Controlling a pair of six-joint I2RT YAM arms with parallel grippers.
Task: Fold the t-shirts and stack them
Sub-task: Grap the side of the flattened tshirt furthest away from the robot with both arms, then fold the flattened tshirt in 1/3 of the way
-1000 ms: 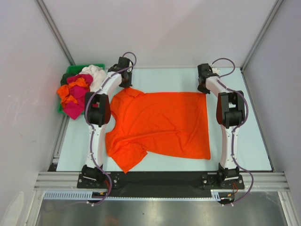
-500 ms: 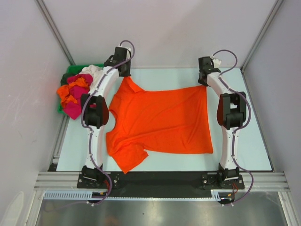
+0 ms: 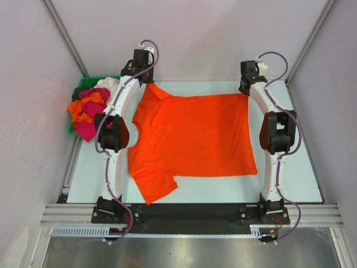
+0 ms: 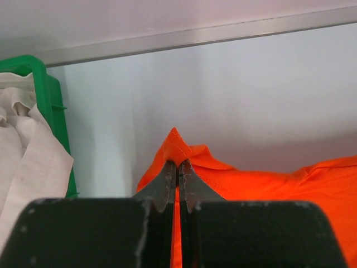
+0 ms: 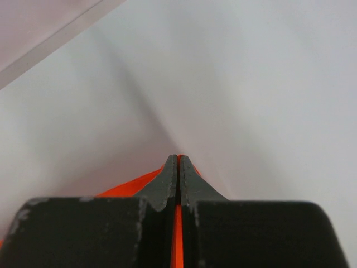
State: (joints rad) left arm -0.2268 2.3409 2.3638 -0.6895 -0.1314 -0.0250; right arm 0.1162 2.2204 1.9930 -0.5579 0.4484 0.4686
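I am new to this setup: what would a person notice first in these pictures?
The bright orange t-shirt spread across the middle of the table catches the eye first. The left gripper and right gripper each pinch one of its far corners. At far left, a green bin holds crumpled shirts.

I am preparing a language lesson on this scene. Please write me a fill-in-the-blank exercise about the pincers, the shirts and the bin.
1. The left pincer is shut on the ____ t-shirt spread on the table.
2. The right pincer grips it too, so the count of pincers holding it is ____.
3. The other shirts are heaped in a ____ bin.
4. That bin stands at the table's far ____ corner.
Missing words: orange; two; green; left.
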